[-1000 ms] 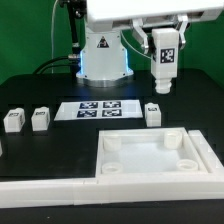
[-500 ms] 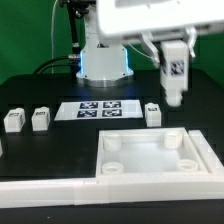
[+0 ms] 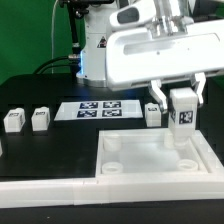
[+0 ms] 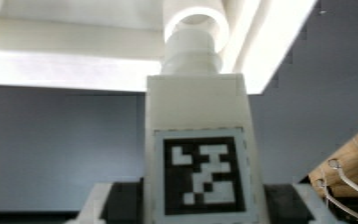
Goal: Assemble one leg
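My gripper (image 3: 183, 100) is shut on a leg (image 3: 184, 118), a small white block with a black-and-white marker on its face. I hold it upright just above the near right corner of the large white square piece (image 3: 150, 158), which has round corner holes. In the wrist view the leg (image 4: 199, 120) fills the middle, its round tip pointing at the white piece (image 4: 87, 50) beyond. Three more legs stand on the table: two at the exterior view's left (image 3: 13, 121) (image 3: 40, 119) and one (image 3: 152, 113) right beside my gripper.
The marker board (image 3: 98, 109) lies flat behind the square piece, in front of the arm's base. A white rail (image 3: 40, 188) runs along the table's front edge at the exterior view's left.
My gripper has come down and moved towards the exterior view's right with the leg, from high above the table to just over the square piece's near right corner.
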You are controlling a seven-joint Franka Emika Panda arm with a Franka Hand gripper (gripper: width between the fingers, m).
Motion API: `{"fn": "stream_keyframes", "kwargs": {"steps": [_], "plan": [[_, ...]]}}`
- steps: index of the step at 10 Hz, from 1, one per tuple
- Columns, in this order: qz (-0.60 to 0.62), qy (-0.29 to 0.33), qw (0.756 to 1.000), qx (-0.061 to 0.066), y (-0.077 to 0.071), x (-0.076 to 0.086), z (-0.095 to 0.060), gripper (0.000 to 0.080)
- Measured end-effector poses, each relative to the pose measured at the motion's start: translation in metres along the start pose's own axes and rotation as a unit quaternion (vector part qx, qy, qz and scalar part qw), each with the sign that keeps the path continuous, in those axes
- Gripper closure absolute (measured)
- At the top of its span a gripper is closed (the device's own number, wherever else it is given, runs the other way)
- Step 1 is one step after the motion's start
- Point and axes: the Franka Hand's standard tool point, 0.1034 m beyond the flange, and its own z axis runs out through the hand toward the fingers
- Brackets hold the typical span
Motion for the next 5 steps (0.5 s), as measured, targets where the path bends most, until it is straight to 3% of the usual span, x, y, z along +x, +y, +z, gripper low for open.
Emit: {"fn": "stream_keyframes", "kwargs": {"steps": [5], "plan": [[0.001,-0.004,1.000,0.002,-0.0014,-0.0033,0.0116,0.0508]]}}
